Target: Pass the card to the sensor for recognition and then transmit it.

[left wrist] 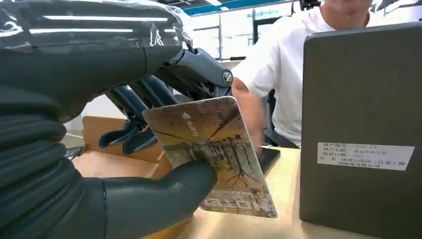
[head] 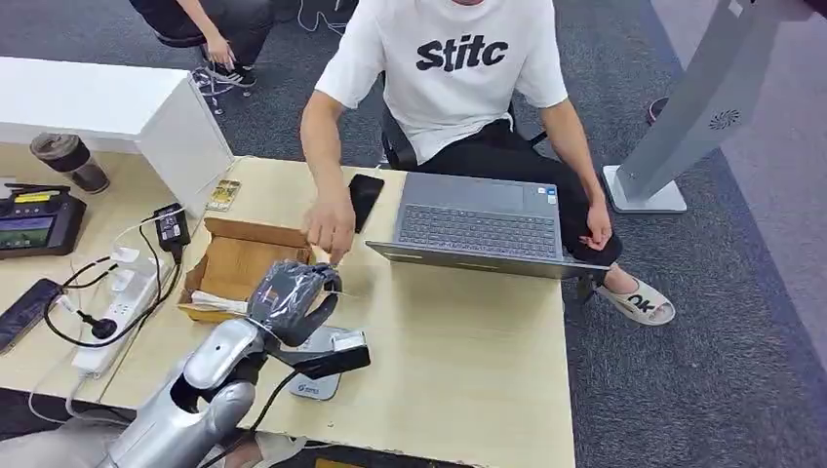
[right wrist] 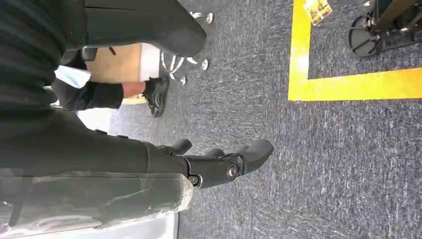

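Laptop (head: 480, 226), cardboard box (head: 237, 266), phone (head: 365, 200)

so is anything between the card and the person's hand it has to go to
Nothing visible. The left robot hand holds the card up over the table, and the person's hand reaches in just beyond it. The cardboard box sits off to the side and the laptop on the other side.
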### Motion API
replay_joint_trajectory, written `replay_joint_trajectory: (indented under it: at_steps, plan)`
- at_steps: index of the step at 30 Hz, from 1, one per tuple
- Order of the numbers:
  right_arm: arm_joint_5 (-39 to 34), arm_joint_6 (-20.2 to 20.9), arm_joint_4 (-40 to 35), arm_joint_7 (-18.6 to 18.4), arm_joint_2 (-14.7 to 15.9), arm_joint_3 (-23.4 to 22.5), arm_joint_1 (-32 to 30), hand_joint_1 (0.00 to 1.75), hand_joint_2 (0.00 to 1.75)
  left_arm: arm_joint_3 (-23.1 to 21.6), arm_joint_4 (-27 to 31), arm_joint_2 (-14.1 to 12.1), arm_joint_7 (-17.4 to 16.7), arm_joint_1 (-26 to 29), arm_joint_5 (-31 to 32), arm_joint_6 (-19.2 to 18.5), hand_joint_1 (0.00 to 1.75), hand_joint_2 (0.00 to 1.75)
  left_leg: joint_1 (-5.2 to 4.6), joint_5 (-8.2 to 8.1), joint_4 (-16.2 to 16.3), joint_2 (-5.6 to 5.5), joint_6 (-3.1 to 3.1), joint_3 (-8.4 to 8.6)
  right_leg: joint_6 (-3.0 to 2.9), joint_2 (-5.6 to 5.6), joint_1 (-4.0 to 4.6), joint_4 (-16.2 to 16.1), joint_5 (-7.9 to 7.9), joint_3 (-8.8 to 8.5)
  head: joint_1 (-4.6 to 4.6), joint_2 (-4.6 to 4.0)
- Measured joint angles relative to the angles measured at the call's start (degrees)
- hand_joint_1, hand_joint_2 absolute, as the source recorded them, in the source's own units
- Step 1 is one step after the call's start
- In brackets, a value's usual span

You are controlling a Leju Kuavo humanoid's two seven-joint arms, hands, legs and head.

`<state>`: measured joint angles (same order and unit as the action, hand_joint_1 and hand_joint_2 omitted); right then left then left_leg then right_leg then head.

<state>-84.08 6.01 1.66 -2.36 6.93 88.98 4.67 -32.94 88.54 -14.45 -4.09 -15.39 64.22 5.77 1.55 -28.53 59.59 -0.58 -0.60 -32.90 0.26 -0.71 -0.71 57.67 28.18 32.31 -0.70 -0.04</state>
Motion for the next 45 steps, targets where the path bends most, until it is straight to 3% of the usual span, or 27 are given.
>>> replay_joint_trajectory:
  at_steps: [8, 28, 45]
  plan:
    - [0.0, 0.0, 0.0, -0.15, 0.0, 0.0, -0.01, 0.0, 1.75, -0.99, 0.0, -0.22, 0.0, 0.0, -1.03, -0.98, 1.75, 1.75, 0.0, 0.0, 0.0, 0.0, 0.0, 0.0, 0.0, 0.0, 0.0, 0.0, 0.0, -0.01, -0.02, 0.0]
    - [-0.33, 0.0, -0.02, -0.26, -0.02, 0.02, -0.09, 0.0, 1.75, -1.05, 0.55, -5.55, -1.07, 0.72, -2.23, -3.37, 1.75, 1.75, 0.0, 0.0, -0.01, -0.01, 0.0, 0.0, 0.0, 0.0, 0.0, 0.01, 0.0, -0.01, 0.0, 0.0]
    - [-0.26, 0.0, -0.02, -0.42, -0.24, 0.02, -0.11, 0.0, 1.75, -0.85, 0.59, -8.13, -2.71, 2.47, 1.79, -2.49, 1.75, 1.75, 0.0, 0.0, -0.01, -0.01, 0.0, 0.0, 0.0, 0.01, 0.0, 0.01, 0.0, -0.02, 0.0, 0.0]
